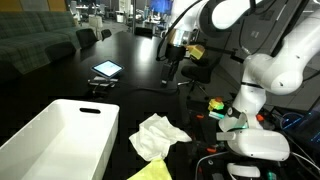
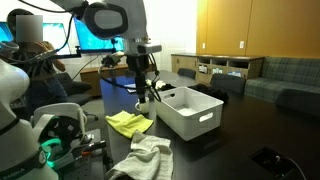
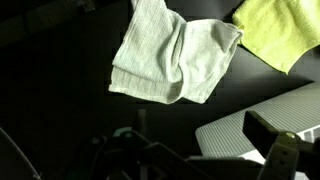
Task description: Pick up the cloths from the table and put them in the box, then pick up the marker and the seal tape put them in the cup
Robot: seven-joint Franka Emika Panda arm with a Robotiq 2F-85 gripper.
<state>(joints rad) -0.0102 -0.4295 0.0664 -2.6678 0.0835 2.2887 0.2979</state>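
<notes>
The off-white cloth (image 1: pixel 160 135) (image 2: pixel 141 158) (image 3: pixel 175 55) lies crumpled on the dark table. The yellow cloth (image 1: pixel 150 172) (image 2: pixel 128 122) (image 3: pixel 275 30) lies right beside it. The white box (image 1: pixel 60 140) (image 2: pixel 190 112) stands next to both cloths, and its ribbed corner (image 3: pixel 240 125) shows in the wrist view. My gripper (image 1: pixel 172 68) (image 2: pixel 141 88) (image 3: pixel 195 150) hangs well above the table, open and holding nothing. A dark finger (image 3: pixel 268 128) shows at the right of the wrist view. I cannot make out the marker or the seal tape.
A tablet (image 1: pixel 107 69) lies on the table further back. Colourful clutter (image 1: pixel 215 105) and cables sit by the robot's base (image 1: pixel 255 145). A person (image 2: pixel 30 60) stands at monitors behind the arm. Sofas and chairs stand around the room.
</notes>
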